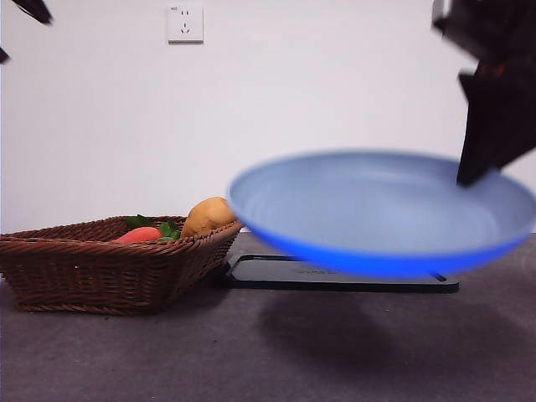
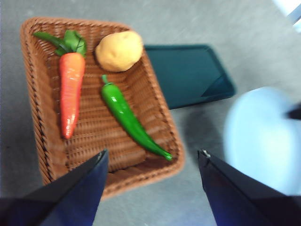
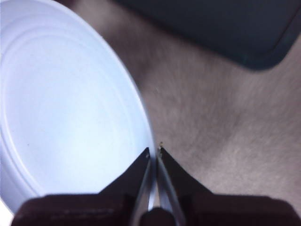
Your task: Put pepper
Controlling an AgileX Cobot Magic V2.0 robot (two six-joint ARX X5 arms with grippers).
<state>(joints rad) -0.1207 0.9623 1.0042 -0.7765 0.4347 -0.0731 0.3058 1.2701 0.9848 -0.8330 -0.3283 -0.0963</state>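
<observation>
The pepper lies in the wicker basket, slanting across its floor between the carrot and the basket's near wall, with the potato just beyond its stem end; nothing touches it. My left gripper hangs above the basket's edge with its jaws spread wide and empty. My right gripper has its jaws pinched on the rim of the blue plate, which I hold lifted off the table, tilted a little, its shadow on the grey cloth below and the dark tray behind it. I judge the step in hand to be bringing the plate into place, with the pick not yet begun. The next move, as I read it, calls for keeping the plate lifted while lowering my left jaws over the pepper's thicker middle, turned across its length. It looks glossy and curved, so it may slip or roll; I should also avoid nudging the carrot.
</observation>
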